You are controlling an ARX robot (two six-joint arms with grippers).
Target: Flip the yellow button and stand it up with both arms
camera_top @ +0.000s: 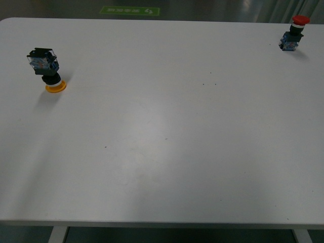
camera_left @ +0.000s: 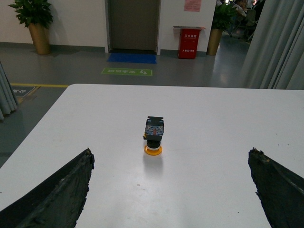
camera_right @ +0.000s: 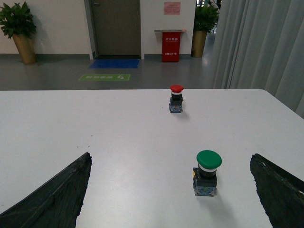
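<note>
- Left gripper (camera_left: pixel 170 159): its two black fingers (camera_left: pixel 61 194) are spread wide apart with nothing between them, and they touch no object.
- Yellow button (camera_left: pixel 153 135): it sits straight ahead of the left gripper, in line with the gap between the fingers but well apart from both. It is upside down — the round yellow cap rests on the table (camera_left: pixel 223 118) and the black and blue block body points up.
- Front view of the same yellow button (camera_top: pixel 48 71): the body leans slightly away from vertical above the cap, and it stands alone near the table's far left part.
- Right gripper (camera_right: pixel 170 159): its fingers (camera_right: pixel 52 199) are likewise spread wide apart and grip nothing.
- Green button (camera_right: pixel 207 173): it stands upright, cap on top, near and ahead of the right gripper. It is inside the span of the fingers, closer to one of them, and touches neither.
- Red button (camera_right: pixel 176 99): it stands upright, cap on top, well beyond the green button and far ahead of the right gripper. In the front view the red button (camera_top: pixel 293 34) is close to the table's far right corner — well apart from the yellow button.
- Table (camera_top: pixel 162 152): a plain white top with a few small dark specks.
</note>
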